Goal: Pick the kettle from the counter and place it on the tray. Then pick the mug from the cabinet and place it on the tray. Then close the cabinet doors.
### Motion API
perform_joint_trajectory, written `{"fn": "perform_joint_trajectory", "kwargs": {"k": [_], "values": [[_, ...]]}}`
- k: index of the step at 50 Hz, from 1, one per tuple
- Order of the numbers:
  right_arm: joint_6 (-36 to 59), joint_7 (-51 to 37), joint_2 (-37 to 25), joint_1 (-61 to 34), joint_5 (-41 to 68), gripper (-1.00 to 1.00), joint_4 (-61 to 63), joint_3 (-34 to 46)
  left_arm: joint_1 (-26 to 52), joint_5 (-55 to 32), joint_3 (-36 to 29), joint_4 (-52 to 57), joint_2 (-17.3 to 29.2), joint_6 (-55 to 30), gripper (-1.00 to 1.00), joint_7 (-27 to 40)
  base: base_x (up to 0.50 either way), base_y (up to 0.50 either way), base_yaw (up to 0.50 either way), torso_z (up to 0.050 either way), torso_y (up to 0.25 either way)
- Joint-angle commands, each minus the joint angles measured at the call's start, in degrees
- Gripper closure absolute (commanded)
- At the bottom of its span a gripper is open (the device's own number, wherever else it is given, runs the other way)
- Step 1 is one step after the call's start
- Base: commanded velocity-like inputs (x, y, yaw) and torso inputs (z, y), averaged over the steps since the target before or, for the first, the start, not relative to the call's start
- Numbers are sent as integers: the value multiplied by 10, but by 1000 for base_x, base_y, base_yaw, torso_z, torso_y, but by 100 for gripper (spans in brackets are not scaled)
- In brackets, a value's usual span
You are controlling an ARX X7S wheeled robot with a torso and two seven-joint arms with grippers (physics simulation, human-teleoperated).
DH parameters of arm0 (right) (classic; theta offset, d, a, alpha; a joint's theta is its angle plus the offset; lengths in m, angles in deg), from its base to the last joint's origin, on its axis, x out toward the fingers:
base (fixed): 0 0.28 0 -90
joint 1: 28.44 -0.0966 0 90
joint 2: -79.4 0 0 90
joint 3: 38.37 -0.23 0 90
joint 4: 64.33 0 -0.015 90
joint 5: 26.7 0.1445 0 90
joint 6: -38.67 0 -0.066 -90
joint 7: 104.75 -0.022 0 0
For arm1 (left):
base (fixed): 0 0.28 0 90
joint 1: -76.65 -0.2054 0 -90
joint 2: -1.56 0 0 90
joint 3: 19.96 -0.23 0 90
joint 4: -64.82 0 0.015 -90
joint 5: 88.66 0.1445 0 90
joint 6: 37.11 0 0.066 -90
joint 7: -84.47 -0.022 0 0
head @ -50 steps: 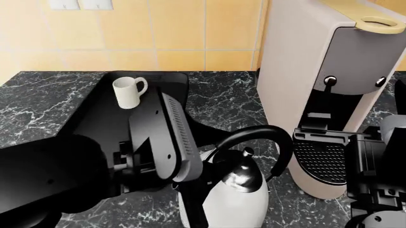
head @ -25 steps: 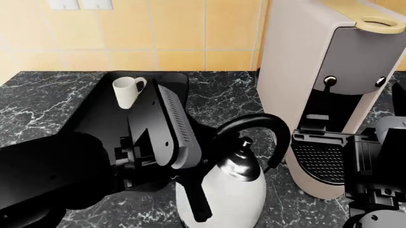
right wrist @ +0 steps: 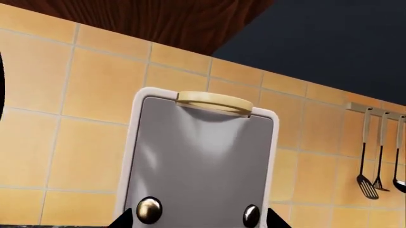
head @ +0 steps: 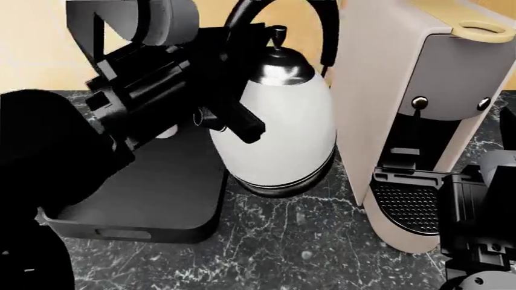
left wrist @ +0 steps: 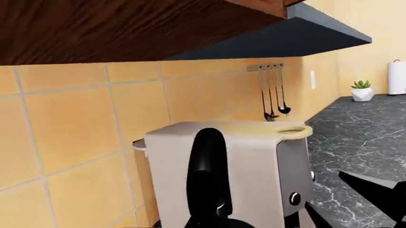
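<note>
The white kettle [head: 282,127] hangs in the air, clear of the dark marble counter [head: 306,241]. It is just right of the black tray [head: 121,232] and close to the coffee machine. My left gripper [head: 228,66] is shut on the left side of its black arched handle. In the left wrist view that handle [left wrist: 209,171] stands upright between the jaws of my left gripper [left wrist: 209,223]. Only a pale sliver of the mug [head: 166,131] shows on the tray under my left arm. My right gripper [right wrist: 197,223] is open, with nothing between its tips.
The tall beige coffee machine [head: 419,121] stands right beside the kettle, its drip grate facing my right arm [head: 475,229]. Above is the wooden cabinet underside [left wrist: 127,28]. Utensils [left wrist: 273,95] hang on the tiled wall; a small plant [left wrist: 362,90] sits further along the counter.
My left arm has risen and lifted the kettle off the counter, up and toward the back. The arm now covers most of the mug. The right arm has stayed in place.
</note>
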State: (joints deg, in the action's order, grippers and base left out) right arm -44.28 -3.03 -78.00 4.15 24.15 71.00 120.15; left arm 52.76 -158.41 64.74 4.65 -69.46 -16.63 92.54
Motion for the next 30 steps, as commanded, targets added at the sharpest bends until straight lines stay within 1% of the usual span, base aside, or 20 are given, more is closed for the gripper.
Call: {"fn": "perform_joint_trajectory", "kwargs": {"k": [1,7,13,23,30], "values": [[-3,-1,-3,3,0,-100,3,-3,65,-3,45,-16,0,-18,100,108,0,0,0,0,0],[-1,-3,-6,5,-1,-100,7,-4,79,-25,64,-10,19,-56,100,176,0,0,0,0,0],[0,-4,-2,8,-5,-100,6,-3,67,-38,82,-1,45,-68,100,202,0,0,0,0,0],[8,-1,10,6,-4,-100,0,-3,20,-30,98,17,88,-62,100,198,0,0,0,0,0],[9,0,15,9,-6,-100,-4,-3,-36,9,93,27,114,-36,100,171,0,0,0,0,2]]}}
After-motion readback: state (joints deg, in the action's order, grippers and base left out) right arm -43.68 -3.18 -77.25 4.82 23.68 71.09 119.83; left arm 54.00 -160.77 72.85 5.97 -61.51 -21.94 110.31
